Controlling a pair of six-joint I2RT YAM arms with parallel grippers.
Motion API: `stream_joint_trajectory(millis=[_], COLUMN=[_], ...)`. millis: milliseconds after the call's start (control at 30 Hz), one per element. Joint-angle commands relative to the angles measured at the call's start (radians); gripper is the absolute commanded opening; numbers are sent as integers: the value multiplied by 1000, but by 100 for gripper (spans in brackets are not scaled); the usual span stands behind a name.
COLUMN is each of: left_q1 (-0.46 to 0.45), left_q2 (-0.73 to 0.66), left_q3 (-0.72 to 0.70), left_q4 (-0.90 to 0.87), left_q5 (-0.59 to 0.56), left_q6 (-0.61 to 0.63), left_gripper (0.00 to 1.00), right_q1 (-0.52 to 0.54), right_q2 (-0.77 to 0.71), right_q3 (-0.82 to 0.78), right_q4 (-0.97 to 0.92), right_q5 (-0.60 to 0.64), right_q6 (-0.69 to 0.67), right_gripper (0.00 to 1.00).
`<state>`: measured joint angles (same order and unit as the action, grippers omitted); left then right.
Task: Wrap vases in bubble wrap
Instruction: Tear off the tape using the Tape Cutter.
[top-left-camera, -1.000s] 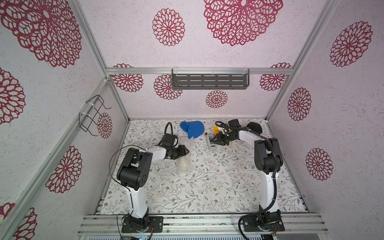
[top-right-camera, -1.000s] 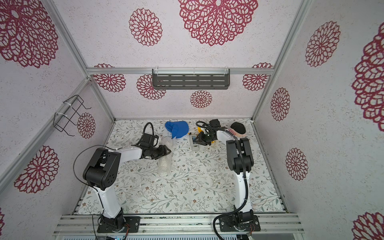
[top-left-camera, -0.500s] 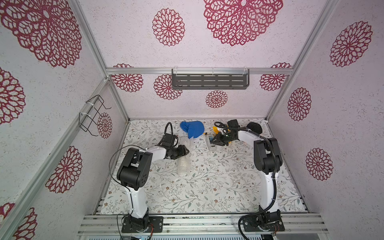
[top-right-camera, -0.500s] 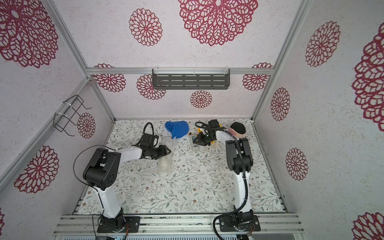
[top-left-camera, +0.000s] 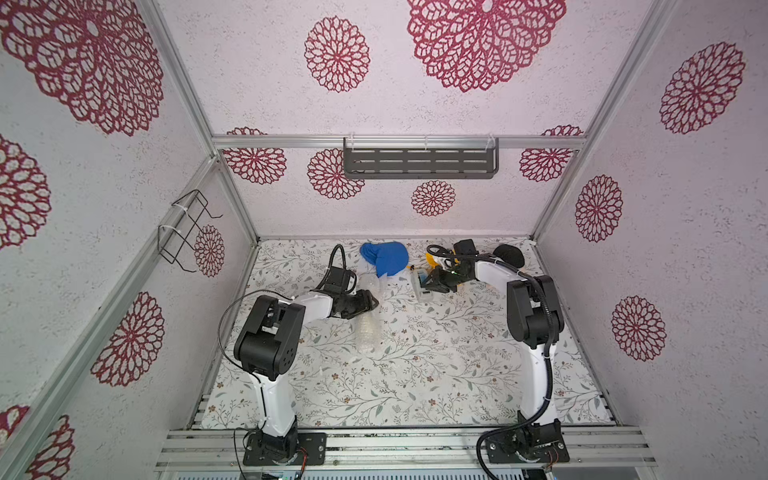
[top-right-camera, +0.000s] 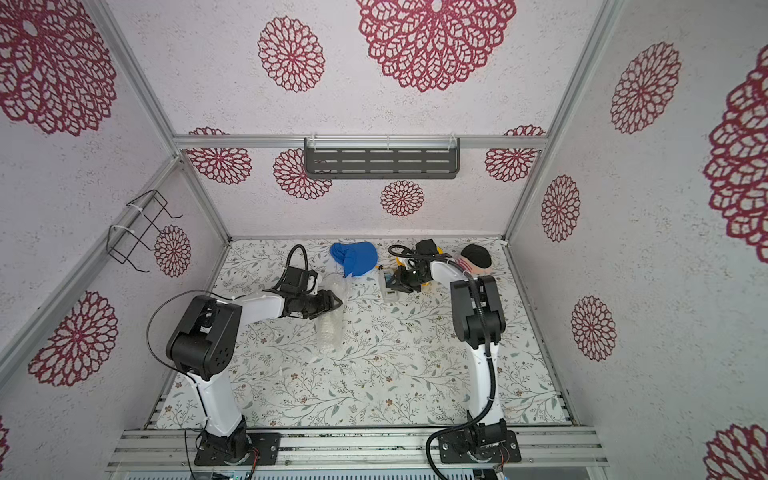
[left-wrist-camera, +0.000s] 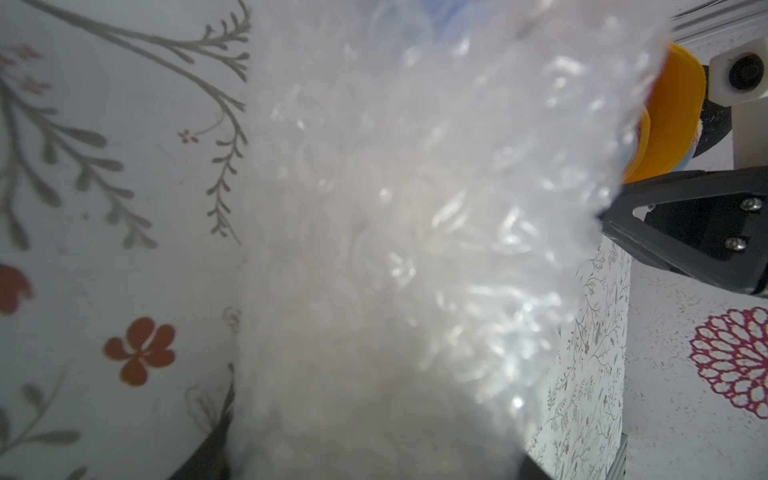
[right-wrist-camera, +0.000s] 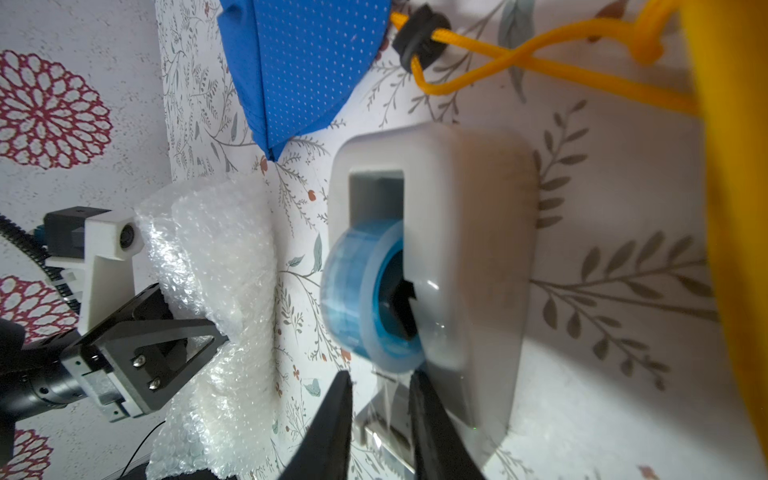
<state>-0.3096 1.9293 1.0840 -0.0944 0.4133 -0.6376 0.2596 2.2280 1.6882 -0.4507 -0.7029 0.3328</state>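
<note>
- The left claw is well open, gripping the thick bubble wrap and holding the roll closed.
- The right claw has its fingers a little apart at the front of the tape dispenser. A shiny strip lies between them, just below the blue tape roll. I cannot tell if they touch it.
- The bubble wrap lies as a long roll on the surface, with the left claw near its middle. The vase itself cannot be made out; it is probably inside the roll.
- The step in hand looks like sealing: the wrapping seems done, and tape is being fetched.
- The next move calls for the right claw to close on the loose end of tape. It would then draw out a length, tear it at the cutter and carry it to the seam, while the left claw keeps the roll from springing open.
- Counted:
  - two claws
  - one roll of bubble wrap
  - no bare vase
  - one tape dispenser with one tape roll
  - one blue cloth just behind the roll
  - one yellow cloth with a cord, beside the dispenser
  - one dark round thing in the far corner, too small to name
</note>
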Motion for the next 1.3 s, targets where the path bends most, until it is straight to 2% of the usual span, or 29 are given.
stream_joint_trajectory(millis=[0,267,533,967,1267], left_q1=[-5,-5,-6,-5,-5], left_q2=[16,17,17,14,16], left_q3=[23,24,25,26,27], left_q4=[-8,-9,-10,-18,-21], left_q5=[15,16,16,14,14], left_q6=[22,22,23,26,28], left_gripper=[9,9,9,9,9], right_q1=[13,15,14,-5,-26], right_q2=[12,12,1,-32,-52], right_q3=[34,35,23,-20,-38], right_q4=[-31,-39,12,178,188], right_q5=[16,28,-1,-113,-142], right_q6=[-25,-32,5,173,209], right_gripper=[27,20,0,0,0])
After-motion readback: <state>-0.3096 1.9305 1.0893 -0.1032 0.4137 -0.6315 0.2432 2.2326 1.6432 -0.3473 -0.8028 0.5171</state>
